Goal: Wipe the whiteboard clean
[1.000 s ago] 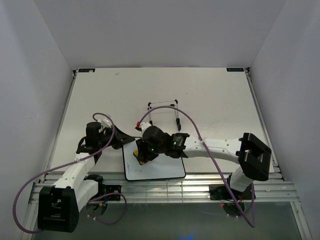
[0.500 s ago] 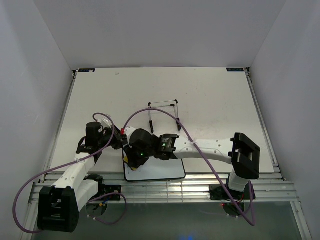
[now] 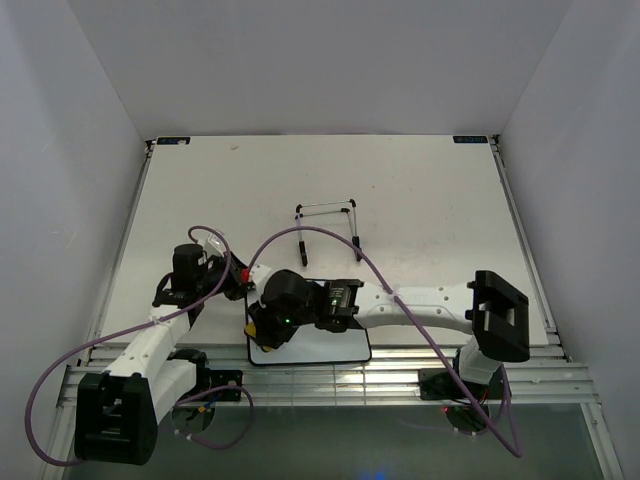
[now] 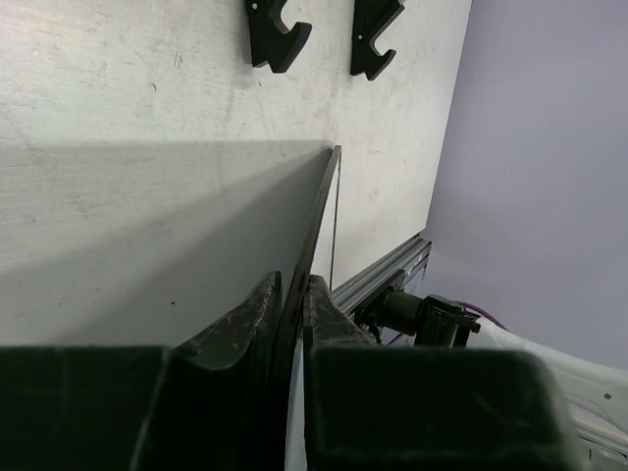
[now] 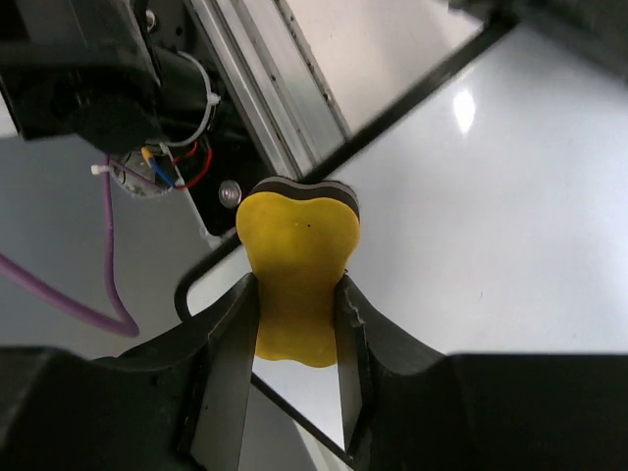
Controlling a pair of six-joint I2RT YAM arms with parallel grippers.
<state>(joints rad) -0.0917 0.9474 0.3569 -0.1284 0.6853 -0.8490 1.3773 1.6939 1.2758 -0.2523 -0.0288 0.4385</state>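
1. a small rectangular whiteboard with rounded corners and a thin black frame (image 3: 335, 347) is held up over the white table (image 3: 430, 200) at its near edge, between the two arm bases.
2. the left gripper (image 3: 238, 283) is at the board's left edge. in the left wrist view its two dark fingers (image 4: 257, 312) are pinched tight on the thin black rim of the whiteboard (image 4: 316, 221), with no gap on either side of it.
3. the right gripper (image 5: 294, 294) is clamped on a small yellow eraser block with a dark felt face (image 5: 299, 245). the block bulges out beyond the fingertips.
4. in the right wrist view the eraser's tip sits over the frame at the board's corner, and the glossy white whiteboard (image 5: 510, 235) spreads to its right.
5. from above, the right gripper (image 3: 262, 325) covers the board's near left part.
6. a thin metal wire stand with black feet (image 3: 328, 205) is farther back on the table, apart from the board.
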